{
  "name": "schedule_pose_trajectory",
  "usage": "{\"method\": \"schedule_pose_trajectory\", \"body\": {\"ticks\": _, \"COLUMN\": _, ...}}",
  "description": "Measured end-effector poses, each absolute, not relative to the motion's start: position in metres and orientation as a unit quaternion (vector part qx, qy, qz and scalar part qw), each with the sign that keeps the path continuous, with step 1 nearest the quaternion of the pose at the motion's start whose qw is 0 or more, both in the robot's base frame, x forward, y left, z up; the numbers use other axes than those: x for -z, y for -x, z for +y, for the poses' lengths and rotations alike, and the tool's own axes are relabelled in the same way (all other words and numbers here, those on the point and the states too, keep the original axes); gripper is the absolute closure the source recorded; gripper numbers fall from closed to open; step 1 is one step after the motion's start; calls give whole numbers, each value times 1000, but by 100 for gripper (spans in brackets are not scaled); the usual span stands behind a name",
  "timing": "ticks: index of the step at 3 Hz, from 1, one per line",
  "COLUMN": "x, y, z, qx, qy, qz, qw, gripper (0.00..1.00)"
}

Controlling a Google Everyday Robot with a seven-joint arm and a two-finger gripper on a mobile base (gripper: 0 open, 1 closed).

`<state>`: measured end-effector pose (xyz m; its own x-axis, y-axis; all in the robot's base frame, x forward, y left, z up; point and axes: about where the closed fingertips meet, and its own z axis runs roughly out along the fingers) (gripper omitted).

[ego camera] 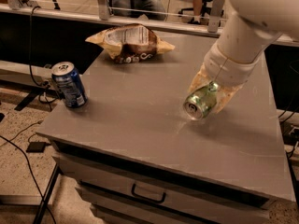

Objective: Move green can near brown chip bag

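Observation:
The green can (200, 102) lies on its side between the tan fingers (227, 96) of my gripper (208, 93), silver end facing the camera. The gripper is shut on the can and holds it just above the grey table (140, 115), right of the middle. The white arm reaches down from the upper right. The brown chip bag (131, 43) lies at the back of the table, well left of and behind the can.
A dark blue can (69, 84) stands upright near the table's left edge. A drawer with a handle (148, 193) sits below the tabletop. Cables run over the floor at the left. A rail and chairs stand behind the table.

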<state>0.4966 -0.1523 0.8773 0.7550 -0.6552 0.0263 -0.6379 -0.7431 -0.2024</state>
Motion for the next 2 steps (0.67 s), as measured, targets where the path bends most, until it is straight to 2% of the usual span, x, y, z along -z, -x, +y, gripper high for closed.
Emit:
{"method": "schedule_pose_trajectory", "body": {"ticks": 1, "x": -899, "y": -513, "z": -150, "qx": 72, "qy": 920, "qz": 367, "qw": 116, "gripper": 90}}
{"method": "schedule_pose_trajectory", "body": {"ticks": 2, "x": -903, "y": -516, "z": -148, "qx": 76, "qy": 917, "qz": 372, "qw": 121, "gripper": 100}}
